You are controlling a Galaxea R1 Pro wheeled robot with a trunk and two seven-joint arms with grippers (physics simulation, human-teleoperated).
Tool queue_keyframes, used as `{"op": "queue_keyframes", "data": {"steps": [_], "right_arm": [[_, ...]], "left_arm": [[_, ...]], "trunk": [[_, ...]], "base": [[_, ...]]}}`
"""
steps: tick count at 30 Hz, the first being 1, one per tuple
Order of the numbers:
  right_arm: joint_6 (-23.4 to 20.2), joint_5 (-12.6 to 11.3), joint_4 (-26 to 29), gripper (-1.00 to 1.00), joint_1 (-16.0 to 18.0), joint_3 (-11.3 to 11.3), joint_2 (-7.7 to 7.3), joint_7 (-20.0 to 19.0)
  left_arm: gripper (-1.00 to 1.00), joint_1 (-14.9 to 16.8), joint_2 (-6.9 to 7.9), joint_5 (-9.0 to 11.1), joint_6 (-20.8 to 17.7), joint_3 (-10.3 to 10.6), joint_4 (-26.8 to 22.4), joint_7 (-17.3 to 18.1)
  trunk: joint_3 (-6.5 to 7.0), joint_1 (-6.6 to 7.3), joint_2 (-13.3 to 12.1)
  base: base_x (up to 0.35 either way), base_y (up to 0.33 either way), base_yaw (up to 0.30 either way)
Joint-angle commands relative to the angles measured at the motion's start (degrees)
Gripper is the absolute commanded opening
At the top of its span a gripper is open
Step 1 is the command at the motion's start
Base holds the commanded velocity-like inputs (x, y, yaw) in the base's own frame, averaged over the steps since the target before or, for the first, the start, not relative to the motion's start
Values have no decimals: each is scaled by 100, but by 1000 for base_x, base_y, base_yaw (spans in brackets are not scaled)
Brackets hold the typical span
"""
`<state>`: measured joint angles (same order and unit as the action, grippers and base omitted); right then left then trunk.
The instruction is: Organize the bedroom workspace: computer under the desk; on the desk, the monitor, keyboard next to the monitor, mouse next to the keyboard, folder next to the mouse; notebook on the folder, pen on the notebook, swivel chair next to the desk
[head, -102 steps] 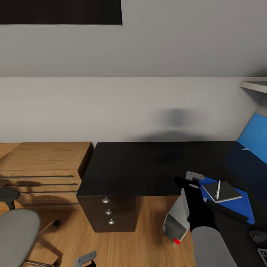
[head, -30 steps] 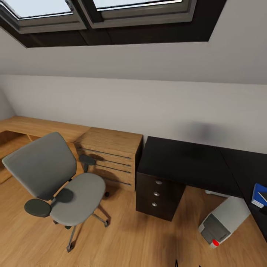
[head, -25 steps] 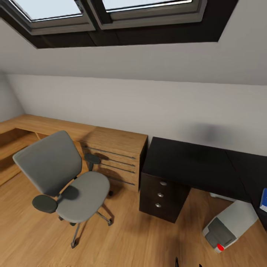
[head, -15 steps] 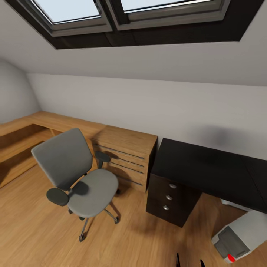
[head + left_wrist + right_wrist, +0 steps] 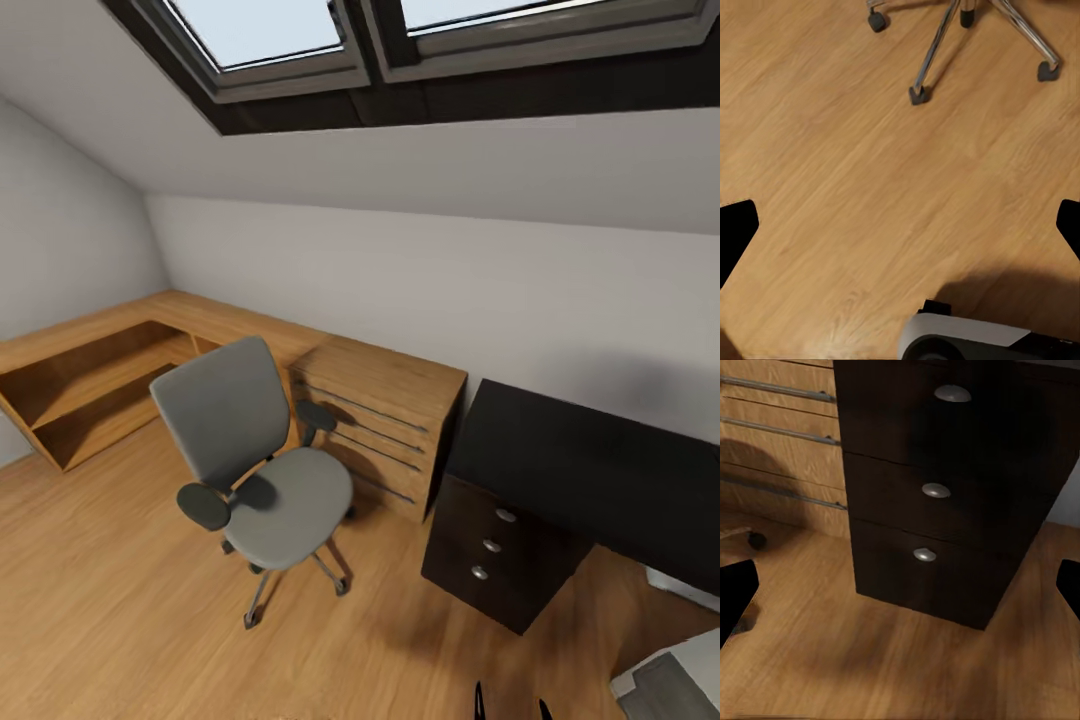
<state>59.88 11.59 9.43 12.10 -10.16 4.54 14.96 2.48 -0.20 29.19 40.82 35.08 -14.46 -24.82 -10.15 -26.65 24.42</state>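
The grey swivel chair (image 5: 262, 470) stands on the wood floor with its seat bare, left of the black desk (image 5: 600, 465) and in front of a wooden drawer chest. A corner of the light grey computer (image 5: 672, 686) lies on the floor at the desk's near side. My left gripper (image 5: 900, 229) hangs open over bare floor, close to the chair's chrome legs and casters (image 5: 916, 94). My right gripper (image 5: 900, 592) is open too, facing the desk's dark drawer unit (image 5: 936, 491) with its three round knobs. Nothing sits between either pair of fingers.
A wooden drawer chest (image 5: 385, 415) stands between chair and desk. A low wooden shelf unit (image 5: 85, 385) runs along the left wall under the sloped ceiling with skylights (image 5: 270, 30). Open floor (image 5: 110, 600) lies in front of the chair. My base (image 5: 967, 337) is below the left gripper.
The camera has swung left and pulled back: the chair now sits mid-picture, and the desk, computer and blue folder have slid off to the right. The right arm has left the head view but for its gripper's fingertips.
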Motion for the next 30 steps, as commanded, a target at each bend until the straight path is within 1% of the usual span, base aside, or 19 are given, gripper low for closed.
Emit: {"op": "queue_keyframes", "data": {"steps": [1,9,20,24,30], "right_arm": [[12,62,0,100,3,-40,3,24],[12,57,-19,100,3,-23,13,24],[12,45,-25,100,2,-32,5,28],[-23,45,-35,100,2,-31,7,22],[-49,27,-150,100,3,-47,-12,29]], "left_arm": [[100,7,2,14,15,48,3,-49],[100,7,2,16,8,26,11,-50],[100,7,3,16,-12,8,13,-38],[100,7,3,16,-18,8,13,-28],[100,7,3,16,-21,8,13,-12]], "trunk": [[-11,-1,11],[-6,-1,11],[43,-1,11],[54,-1,11],[57,-1,11]], "base": [[-168,0,281],[-211,0,279],[-14,0,248],[-1,0,134],[0,0,29]]}}
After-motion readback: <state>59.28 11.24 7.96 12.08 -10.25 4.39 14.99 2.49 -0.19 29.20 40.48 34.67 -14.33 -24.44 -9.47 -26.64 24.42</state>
